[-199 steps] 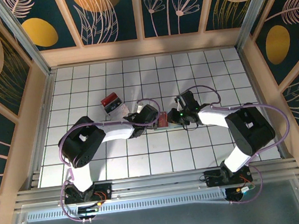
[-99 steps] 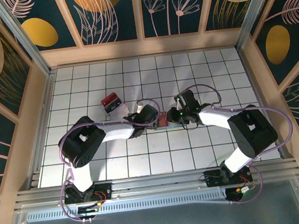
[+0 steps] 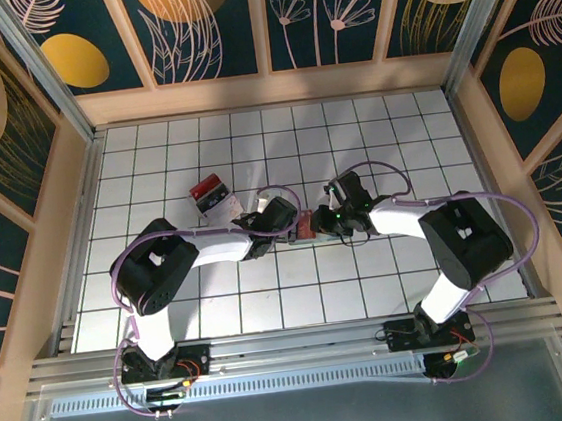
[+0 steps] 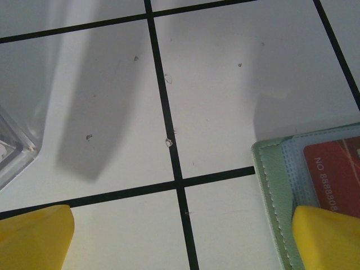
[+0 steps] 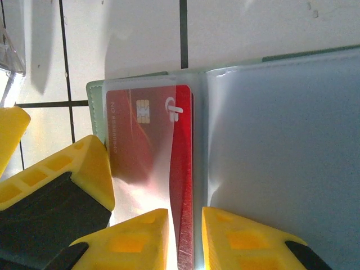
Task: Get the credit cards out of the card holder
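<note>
The card holder [image 5: 281, 140] lies open on the tiled table, pale grey-green, with a red credit card [image 5: 149, 129] in its left pocket. My right gripper [image 5: 185, 247] stands over it, its two yellow fingers slightly open over the card's bare red edge by the holder's fold. My left gripper [image 4: 180, 242] is wide open, and its right finger [image 4: 326, 239] rests on the holder [image 4: 271, 191] beside the card [image 4: 336, 169]. That same finger [image 5: 84, 174] lies on the holder's left edge in the right wrist view. From above, both grippers [image 3: 292, 221] [image 3: 323, 222] meet at the holder [image 3: 306, 230].
A clear box [image 3: 211, 195] with red-and-white contents sits left of the left gripper; its corner [image 4: 11, 146] is close to the left finger. Wooden walls [image 3: 76, 222] ring the table. Open tiles [image 3: 374, 140] lie behind and in front of the arms.
The right arm has moved only slightly, keeping its gripper over the holder. The left arm and its open gripper have stayed put.
</note>
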### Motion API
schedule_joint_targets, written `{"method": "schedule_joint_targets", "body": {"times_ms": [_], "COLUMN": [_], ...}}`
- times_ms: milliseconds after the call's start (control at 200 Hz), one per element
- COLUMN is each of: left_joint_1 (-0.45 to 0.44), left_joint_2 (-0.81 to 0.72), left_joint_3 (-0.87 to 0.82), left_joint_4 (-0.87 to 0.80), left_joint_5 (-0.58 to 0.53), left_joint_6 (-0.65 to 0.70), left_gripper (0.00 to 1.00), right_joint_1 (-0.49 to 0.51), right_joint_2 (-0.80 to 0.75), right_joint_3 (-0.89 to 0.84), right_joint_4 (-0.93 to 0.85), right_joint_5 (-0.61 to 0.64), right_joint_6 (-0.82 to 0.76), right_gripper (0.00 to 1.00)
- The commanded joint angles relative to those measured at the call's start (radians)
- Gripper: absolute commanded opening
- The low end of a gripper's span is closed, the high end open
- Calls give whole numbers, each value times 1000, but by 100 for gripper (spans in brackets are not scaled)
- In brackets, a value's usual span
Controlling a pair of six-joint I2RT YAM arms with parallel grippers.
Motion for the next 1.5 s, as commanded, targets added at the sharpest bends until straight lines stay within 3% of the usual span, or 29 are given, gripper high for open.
{"method": "schedule_joint_targets", "body": {"times_ms": [0, 320, 706, 1221, 1496], "left_joint_1": [-2, -3, -2, -3, -3], "left_joint_2": [24, 25, 28, 28, 25], "left_joint_3": [2, 2, -20, -28, -34], "left_joint_4": [-60, -54, -50, -35, -40], "left_joint_5": [-7, 13, 26, 47, 41], "left_joint_6": [-7, -12, -16, -16, -23], "left_gripper": [99, 99, 99, 99, 99], "right_joint_1": [8, 6, -15, -31, -42], "right_joint_2": [29, 66, 23, 22, 12], "right_joint_3": [18, 27, 11, -11, -28], "right_joint_4": [25, 52, 90, 176, 189], "right_joint_5": [-14, -57, -104, -174, -173], "right_joint_6": [19, 26, 37, 57, 64], "right_gripper": [23, 23, 12, 17, 4]}}
